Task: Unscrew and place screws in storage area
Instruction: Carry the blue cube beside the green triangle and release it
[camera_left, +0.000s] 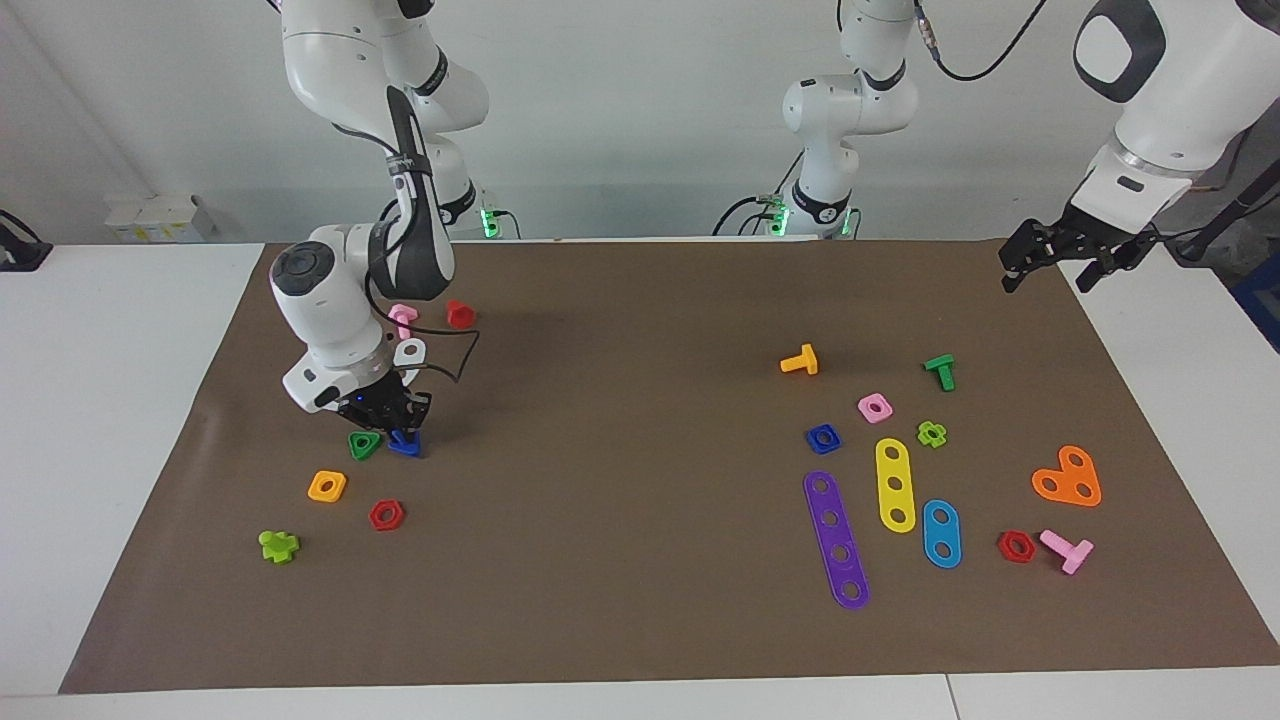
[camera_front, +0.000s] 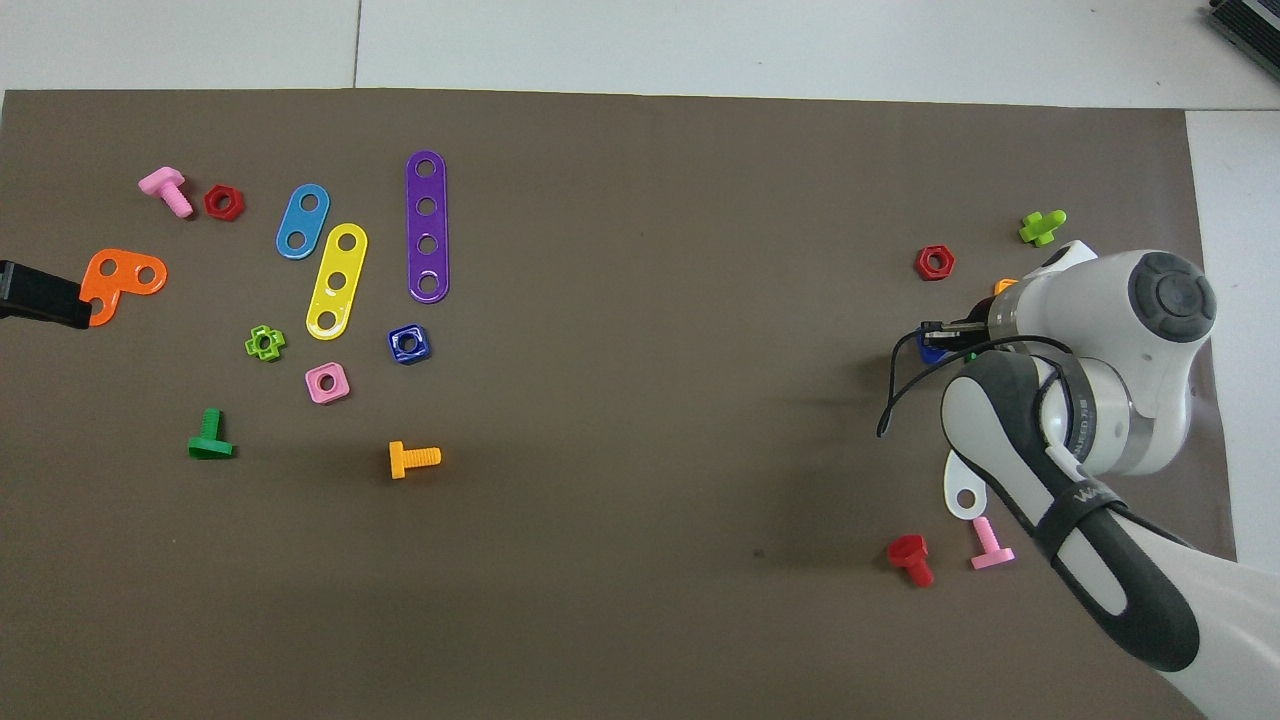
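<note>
My right gripper (camera_left: 399, 427) is shut on a dark-blue screw (camera_left: 405, 445) and holds it low, at the brown mat (camera_left: 640, 620), right beside a green triangular nut (camera_left: 364, 444). In the overhead view the arm's wrist covers most of this; only a bit of the blue screw (camera_front: 930, 351) shows under the right gripper (camera_front: 938, 333). My left gripper (camera_left: 1050, 265) hangs open and holds nothing, raised over the mat's edge at the left arm's end, where the arm waits. It shows as a black tip (camera_front: 40, 297) beside the orange heart plate (camera_front: 122, 280).
A white plate (camera_left: 411, 352), pink bolt (camera_left: 402, 317) and red bolt (camera_left: 460, 313) lie nearer the robots than the screw. An orange nut (camera_left: 327, 486), red nut (camera_left: 386, 515) and lime piece (camera_left: 279, 545) lie farther. Strips, nuts and bolts cluster around the purple strip (camera_left: 836, 540).
</note>
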